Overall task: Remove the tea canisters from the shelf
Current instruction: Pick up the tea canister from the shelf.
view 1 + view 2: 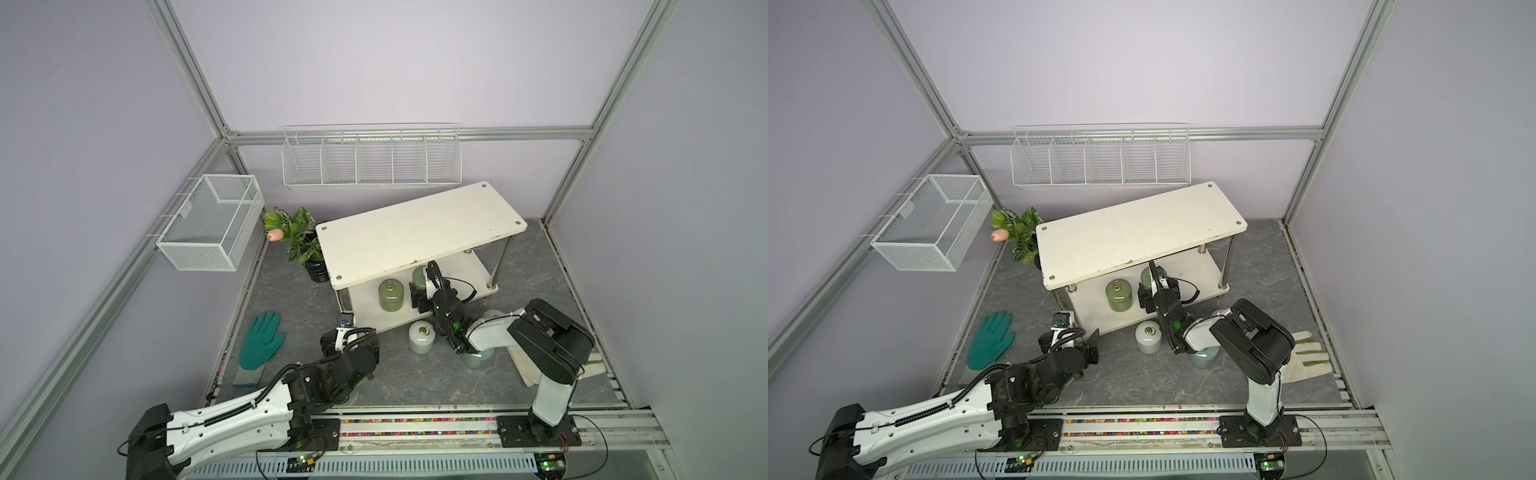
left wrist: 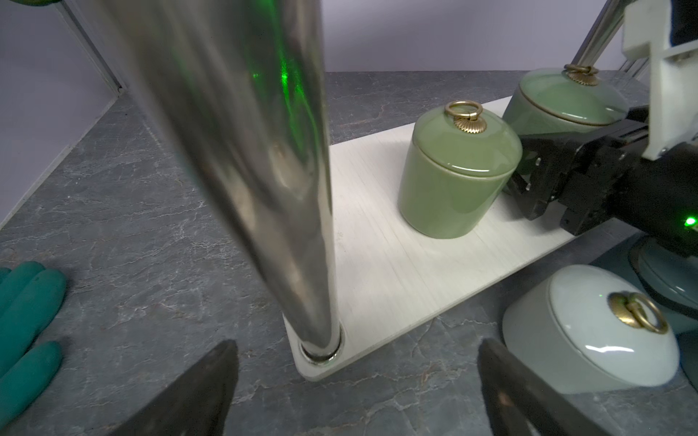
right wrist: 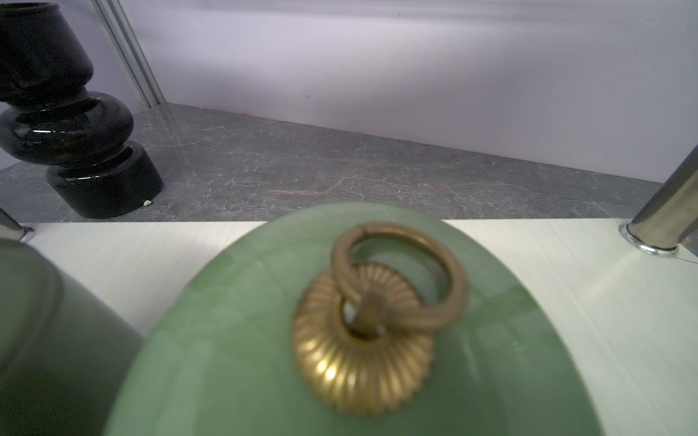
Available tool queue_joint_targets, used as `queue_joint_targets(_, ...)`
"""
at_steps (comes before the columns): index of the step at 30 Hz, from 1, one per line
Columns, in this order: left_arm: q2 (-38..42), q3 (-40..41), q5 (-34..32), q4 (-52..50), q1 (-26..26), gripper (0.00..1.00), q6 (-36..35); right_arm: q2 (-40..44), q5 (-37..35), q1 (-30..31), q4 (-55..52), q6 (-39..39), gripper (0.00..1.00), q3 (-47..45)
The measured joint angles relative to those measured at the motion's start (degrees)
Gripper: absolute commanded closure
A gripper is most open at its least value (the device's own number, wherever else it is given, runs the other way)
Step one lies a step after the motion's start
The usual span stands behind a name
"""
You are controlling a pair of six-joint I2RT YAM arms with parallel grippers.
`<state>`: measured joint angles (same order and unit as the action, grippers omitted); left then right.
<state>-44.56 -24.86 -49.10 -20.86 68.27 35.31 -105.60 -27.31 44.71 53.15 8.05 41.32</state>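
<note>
On your cream two-tier shelf (image 1: 419, 232), lower tier, stand a front olive canister (image 1: 391, 296) and a rear olive canister (image 1: 419, 275); a white canister (image 1: 422, 337) and a pale blue canister (image 1: 478, 360) stand upright on the floor (image 1: 291, 291) before it

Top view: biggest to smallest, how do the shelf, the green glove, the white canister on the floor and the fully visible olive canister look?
1. shelf
2. green glove
3. white canister and olive canister: they look about alike, so they are not ranked.

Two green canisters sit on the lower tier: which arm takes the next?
Right. The right gripper is at the rear green canister; the left gripper sits open outside the shelf, by a corner leg.
</note>
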Motion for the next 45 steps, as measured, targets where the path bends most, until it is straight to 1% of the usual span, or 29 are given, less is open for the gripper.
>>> queue_joint_targets(9, 0.4, 0.0, -0.2, 0.2, 0.0, 0.00, 0.0, 3.4, 0.2, 0.1, -3.3, -0.8, 0.40, -1.6)
queue_joint_targets(23, 3.3, 1.9, -0.2, 1.4, 0.0, 0.00, -0.2, 12.6, 0.0, 1.6, -9.4, -2.9, 0.43, -3.8)
queue_joint_targets(26, 3.4, 1.9, -0.4, 1.2, 0.0, 0.00, -0.5, 15.8, -0.4, 2.9, -11.5, -3.6, 0.43, -4.8)
queue_joint_targets(33, 4.3, 1.9, -0.6, 0.4, 0.0, 0.00, -0.7, 24.1, -1.8, 6.1, -12.7, -4.3, 0.43, -7.3)
queue_joint_targets(39, 5.2, 1.9, -0.6, 0.4, 0.0, 0.00, -1.5, 30.0, -3.5, 8.2, -15.4, -4.2, 0.43, -11.2)
queue_joint_targets(45, 5.2, 1.9, -0.6, 0.4, 0.0, 0.00, -1.6, 35.7, -5.9, 11.6, -19.4, -3.5, 0.43, -16.1)
